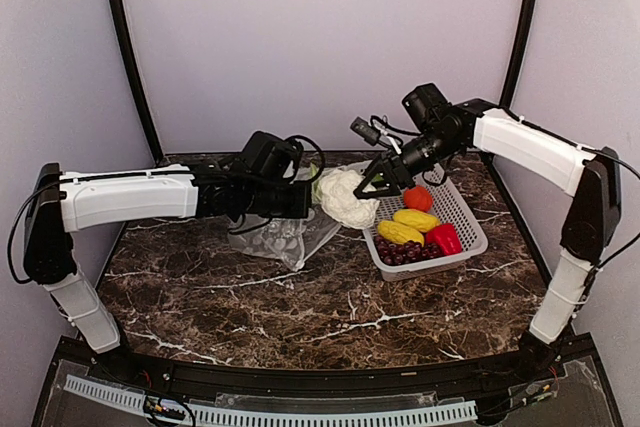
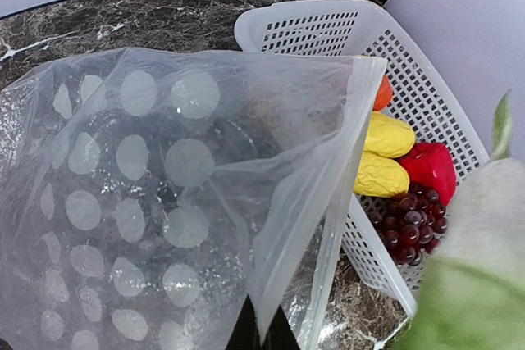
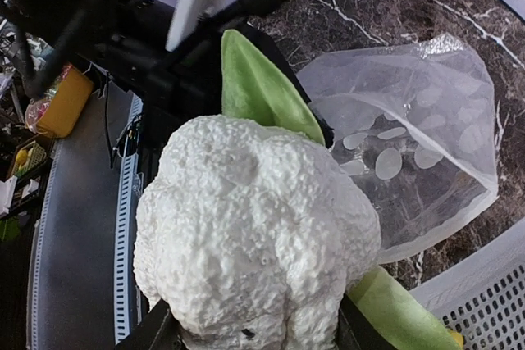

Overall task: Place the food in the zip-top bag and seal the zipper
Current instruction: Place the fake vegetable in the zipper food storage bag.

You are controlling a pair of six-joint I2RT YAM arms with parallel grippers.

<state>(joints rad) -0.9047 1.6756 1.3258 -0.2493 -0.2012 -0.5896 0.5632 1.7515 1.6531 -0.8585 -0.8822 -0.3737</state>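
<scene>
White lumpy vegetable (image 3: 254, 235) hides jaws of right gripper (image 1: 375, 185); zip-top bag (image 2: 164, 186) cropped.

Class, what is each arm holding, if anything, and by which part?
The right gripper holds the white lumpy vegetable, jaws across the sides of its head. The left gripper pinches the zip-top bag at its mouth edge.

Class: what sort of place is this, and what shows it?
Probably a robotics lab booth: left arm and right arm mounted at a marble-patterned table, plain walls around it, toy food in a basket.
</scene>
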